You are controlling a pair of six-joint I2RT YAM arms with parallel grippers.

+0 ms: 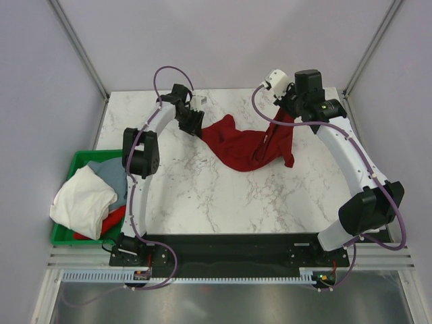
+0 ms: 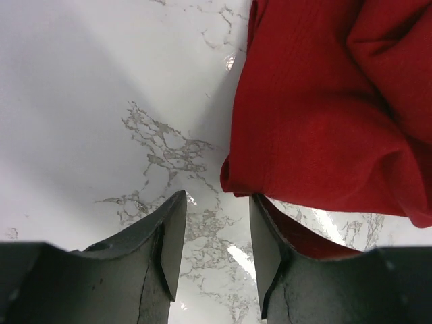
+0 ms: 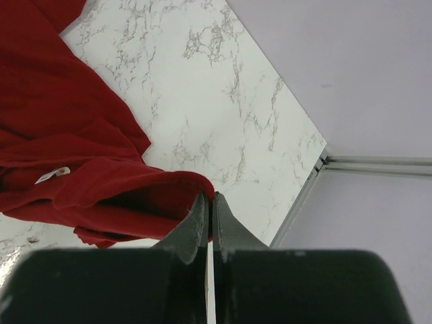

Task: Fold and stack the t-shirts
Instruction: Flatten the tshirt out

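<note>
A dark red t-shirt [image 1: 246,145] lies crumpled at the back middle of the marble table [image 1: 202,196]. My right gripper [image 1: 282,116] is shut on its right edge and holds that part lifted; the wrist view shows the cloth [image 3: 88,182] pinched between the closed fingers, with a small white neck label [image 3: 52,175]. My left gripper [image 1: 196,125] is open at the shirt's left tip; in its wrist view the red hem [image 2: 304,121] lies just beyond the fingertips [image 2: 177,202], with nothing between them. White [image 1: 84,199], grey [image 1: 111,174] and red [image 1: 111,219] t-shirts lie heaped in the green bin.
The green plastic bin [image 1: 75,162] sits at the table's left edge beside the left arm. Enclosure walls and metal posts [image 1: 77,47] surround the table. The table's far right corner and edge [image 3: 304,182] lie close to the right gripper.
</note>
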